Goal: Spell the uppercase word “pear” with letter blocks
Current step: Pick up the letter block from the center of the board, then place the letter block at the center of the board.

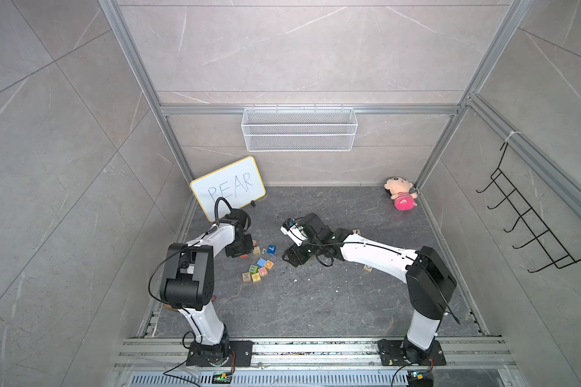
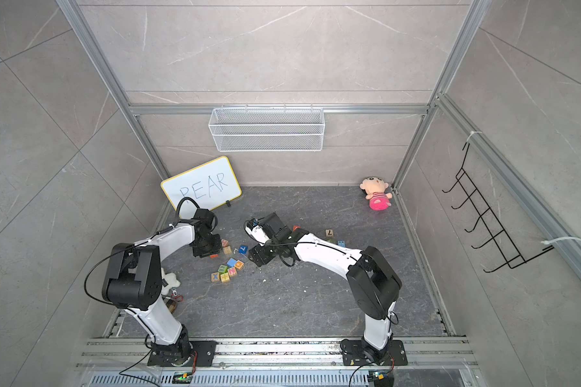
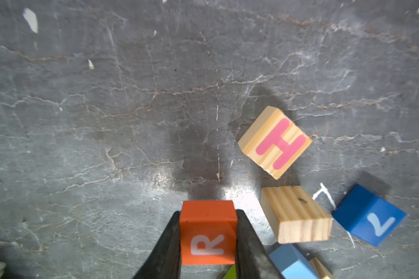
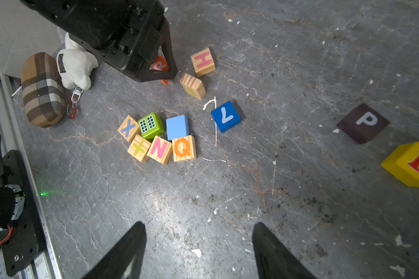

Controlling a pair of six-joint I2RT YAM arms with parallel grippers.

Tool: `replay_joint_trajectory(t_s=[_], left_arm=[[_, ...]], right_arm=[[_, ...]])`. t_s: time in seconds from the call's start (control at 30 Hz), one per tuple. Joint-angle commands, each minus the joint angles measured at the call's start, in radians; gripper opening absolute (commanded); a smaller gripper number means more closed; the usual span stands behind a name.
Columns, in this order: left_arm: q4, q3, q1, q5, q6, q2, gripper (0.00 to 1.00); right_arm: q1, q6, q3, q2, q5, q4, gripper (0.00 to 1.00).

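My left gripper (image 3: 208, 213) is clamped on the R block (image 3: 207, 232), one finger on each of two opposite side faces. That leaves the white letter uncovered, so I can watch its orientation when I set it down. I read this as the pick for the last letter, though I cannot tell whether the cube is off the floor (image 3: 107, 120) yet. The H block (image 3: 275, 142), a bare wooden block (image 3: 295, 213) and the blue L block (image 3: 370, 215) lie just beside it, so I judge a straight lift is safest. The right gripper (image 4: 200, 225) hangs with its fingers apart and nothing between them, over bare floor and out of the way. Its wrist view gives me what nothing else does: the P block (image 4: 363, 123) and E block (image 4: 411, 164) lying near each other but apart, probably the start of the row. Neither shows clearly in the top views. Those show only an orange sliver of the R block under the left wrist, and the whiteboard (image 1: 228, 187) reading PEAR. I cannot pick out the A block with certainty.
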Motion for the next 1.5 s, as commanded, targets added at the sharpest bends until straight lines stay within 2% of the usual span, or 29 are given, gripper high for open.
replay_joint_trajectory(t_s=[0.0, 0.27, 0.47, 0.67, 0.9, 1.1, 1.3, 1.47], left_arm=[[-0.042, 0.024, -0.004, -0.020, 0.033, -0.054, 0.21], [-0.102, 0.088, -0.006, -0.034, 0.055, -0.086, 0.21], [-0.165, 0.205, -0.050, -0.078, 0.070, -0.109, 0.21], [-0.212, 0.389, -0.148, -0.117, 0.124, -0.085, 0.22], [-0.277, 0.692, -0.289, -0.125, 0.241, 0.077, 0.22], [-0.290, 0.921, -0.390, -0.057, 0.348, 0.263, 0.22], [-0.253, 1.029, -0.449, 0.079, 0.442, 0.398, 0.22], [-0.192, 1.076, -0.480, 0.223, 0.524, 0.478, 0.22]], right_arm=[[-0.011, 0.023, -0.036, -0.044, 0.011, 0.047, 0.73], [-0.082, 0.072, -0.073, -0.074, -0.111, 0.100, 0.73], [-0.131, 0.096, -0.083, -0.085, -0.120, 0.087, 0.73], [-0.206, 0.140, -0.134, -0.128, -0.115, 0.108, 0.73], [-0.315, 0.189, -0.204, -0.194, -0.052, 0.096, 0.73], [-0.374, 0.218, -0.275, -0.280, 0.027, 0.077, 0.73], [-0.408, 0.243, -0.327, -0.342, 0.104, 0.074, 0.73], [-0.428, 0.290, -0.379, -0.417, 0.237, 0.063, 0.73]])
